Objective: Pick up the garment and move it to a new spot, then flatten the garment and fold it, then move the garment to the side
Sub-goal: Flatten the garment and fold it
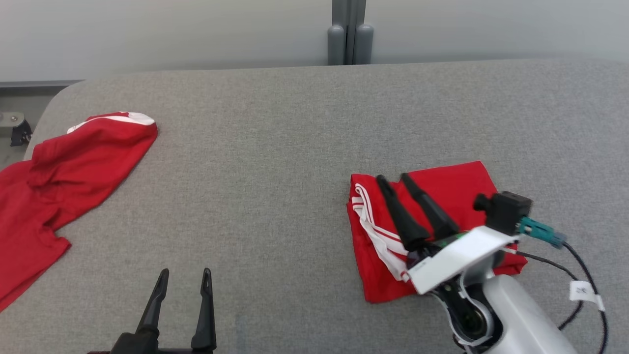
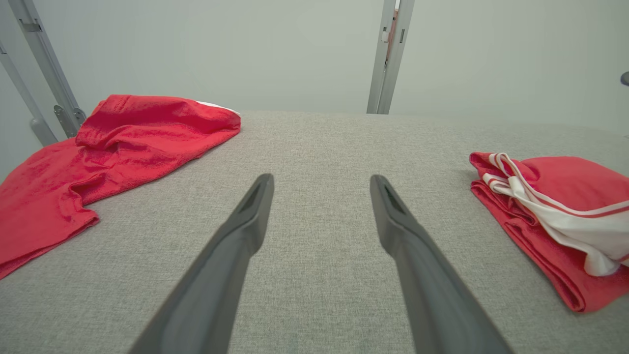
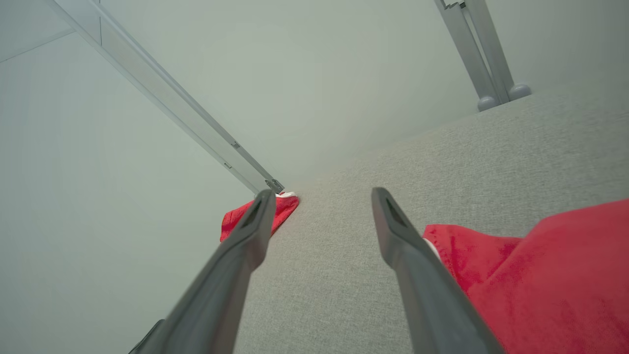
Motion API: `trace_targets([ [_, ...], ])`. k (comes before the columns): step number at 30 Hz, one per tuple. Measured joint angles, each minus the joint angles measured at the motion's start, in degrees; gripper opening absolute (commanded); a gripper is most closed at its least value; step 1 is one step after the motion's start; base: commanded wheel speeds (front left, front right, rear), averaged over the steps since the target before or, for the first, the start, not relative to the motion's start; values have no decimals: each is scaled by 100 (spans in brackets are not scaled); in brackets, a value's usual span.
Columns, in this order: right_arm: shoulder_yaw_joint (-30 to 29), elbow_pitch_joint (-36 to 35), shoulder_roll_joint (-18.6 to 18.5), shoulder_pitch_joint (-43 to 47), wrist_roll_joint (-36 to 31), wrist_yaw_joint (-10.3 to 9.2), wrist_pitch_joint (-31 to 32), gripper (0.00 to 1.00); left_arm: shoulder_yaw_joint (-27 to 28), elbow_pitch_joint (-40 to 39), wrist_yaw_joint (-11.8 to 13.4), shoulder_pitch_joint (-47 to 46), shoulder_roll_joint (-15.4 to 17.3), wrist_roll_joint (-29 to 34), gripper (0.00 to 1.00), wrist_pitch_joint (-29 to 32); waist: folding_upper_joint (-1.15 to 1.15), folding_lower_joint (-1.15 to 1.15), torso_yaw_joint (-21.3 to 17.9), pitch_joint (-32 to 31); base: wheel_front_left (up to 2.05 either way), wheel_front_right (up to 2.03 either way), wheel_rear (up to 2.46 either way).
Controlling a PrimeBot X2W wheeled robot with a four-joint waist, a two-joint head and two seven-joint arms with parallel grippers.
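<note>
Your right claw (image 1: 393, 178) stands open and holds nothing, its fingers slanting over the folded garment (image 1: 457, 182). I cannot tell whether the tips touch the cloth. If you draw back low, a tip may catch the striped edge (image 1: 373, 231) and pull the fold apart, so lift first. The garment lies right beneath the claw, at the right of the table (image 1: 275, 147). Your left claw (image 1: 185, 271) is open too, over bare table, well apart. A loose shirt (image 1: 73, 162) sprawls over the table's far left edge.
</note>
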Motion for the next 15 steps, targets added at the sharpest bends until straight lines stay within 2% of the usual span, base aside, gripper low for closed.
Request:
trace_targets([
  [3, -377, -254, -350, 357, -345, -1, -404, 100, 48, 1, 4, 58, 0, 29, 100, 0, 0, 0, -5, -105, 0, 0, 0],
  [7, -1076, -219, -757, 850, -1094, -1, -826, 100, 75, 1, 19, 183, -1, 47, 100, 0, 0, 0, -3, -270, 0, 0, 0],
  [11, -1818, 42, -880, 1273, -1991, 0, -1048, 100, 132, -16, 58, 247, -2, 104, 100, 0, 0, 0, 14, -417, 0, 0, 0],
  [13, -2073, 163, -942, 1439, -2649, 0, -1090, 100, 164, -25, 62, 268, -1, 143, 100, 0, 0, 0, 31, -474, 0, 0, 0],
  [15, -2358, 159, -829, 1608, -3094, 0, -1096, 100, 216, -27, 63, 311, -2, 158, 100, 0, 0, 0, 57, -527, 0, 0, 0],
])
